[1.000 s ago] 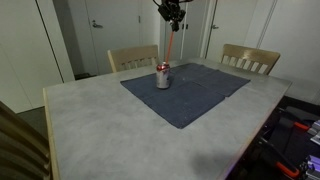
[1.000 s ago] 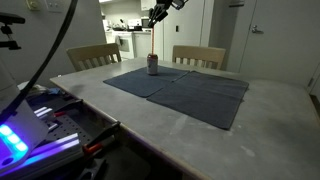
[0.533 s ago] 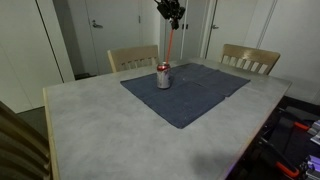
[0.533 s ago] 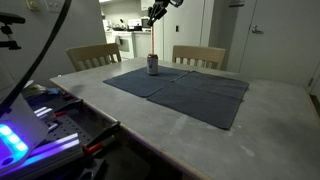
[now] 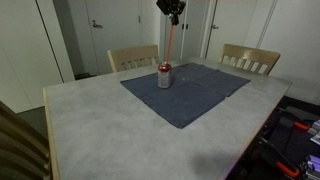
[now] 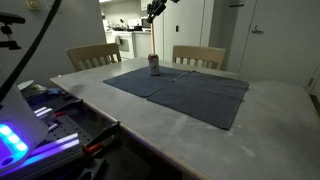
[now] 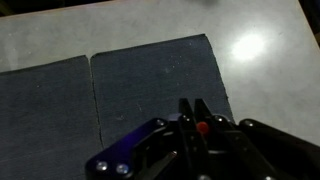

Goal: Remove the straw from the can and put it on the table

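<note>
Your gripper (image 5: 172, 14) pinches the straw (image 5: 170, 42) by its top, holding it upright in the can (image 5: 163, 76) on the blue mat (image 5: 205, 92)

Room: white wall (image 5: 20, 50) and white door (image 5: 105, 25). Furniture: one large table (image 5: 90, 125) with a pale grey marbled top, bearing a dark blue cloth mat (image 5: 190, 95); pale wooden chair (image 5: 133, 57) and second chair (image 5: 250, 58) at its far edge; slatted chair back (image 5: 18, 145) in the near corner. Light: brightly lit back room (image 6: 125, 25); lamp glare (image 7: 247, 45) on the table.
</note>
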You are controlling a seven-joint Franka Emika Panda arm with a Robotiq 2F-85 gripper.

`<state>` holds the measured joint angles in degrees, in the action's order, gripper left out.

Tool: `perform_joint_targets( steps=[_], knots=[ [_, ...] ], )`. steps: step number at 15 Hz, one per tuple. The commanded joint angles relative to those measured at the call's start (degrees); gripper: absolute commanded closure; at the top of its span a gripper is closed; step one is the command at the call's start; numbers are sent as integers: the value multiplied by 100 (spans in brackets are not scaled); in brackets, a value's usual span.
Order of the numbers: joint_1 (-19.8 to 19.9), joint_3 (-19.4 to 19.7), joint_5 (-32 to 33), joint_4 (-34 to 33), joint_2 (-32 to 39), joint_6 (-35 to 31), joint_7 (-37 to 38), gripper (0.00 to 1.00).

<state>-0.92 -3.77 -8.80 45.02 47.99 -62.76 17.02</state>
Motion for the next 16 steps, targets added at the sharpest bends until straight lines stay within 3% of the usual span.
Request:
perform_joint_targets(
  steps=[1,16],
  knots=[
    [-68,62,130,236,-281,44,113,98],
    [-48,93,271,309,-538,61,305,98]
  ],
)
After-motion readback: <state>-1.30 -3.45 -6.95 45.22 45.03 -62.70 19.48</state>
